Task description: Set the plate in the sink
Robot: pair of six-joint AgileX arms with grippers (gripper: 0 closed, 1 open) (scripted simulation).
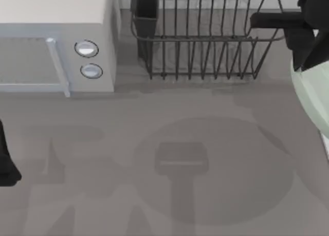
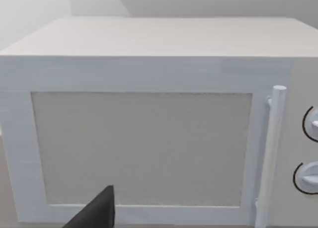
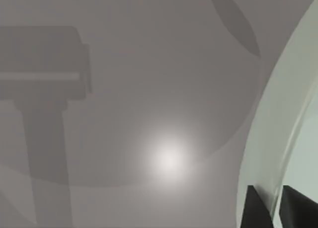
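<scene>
Right tool (image 3: 276, 208) holds the plate (image 3: 276, 114): in the right wrist view its two dark fingers (image 3: 256, 208) stand close together with the plate's pale rim between them. In the top view the plate (image 1: 314, 100) shows at the right edge of the frame, pale green, below the dark body of the right arm in the upper right corner. It hangs above the grey counter (image 1: 154, 169), where a large round shadow lies in the lower middle of the frame. A dark wire rack (image 1: 205, 40) stands at the upper middle, and a white microwave (image 1: 56, 40) at the upper left. Left tool (image 1: 6, 164) is at the left edge of the top view, low, in front of the microwave (image 2: 149, 138); whether it is wide or narrow I cannot tell.
</scene>
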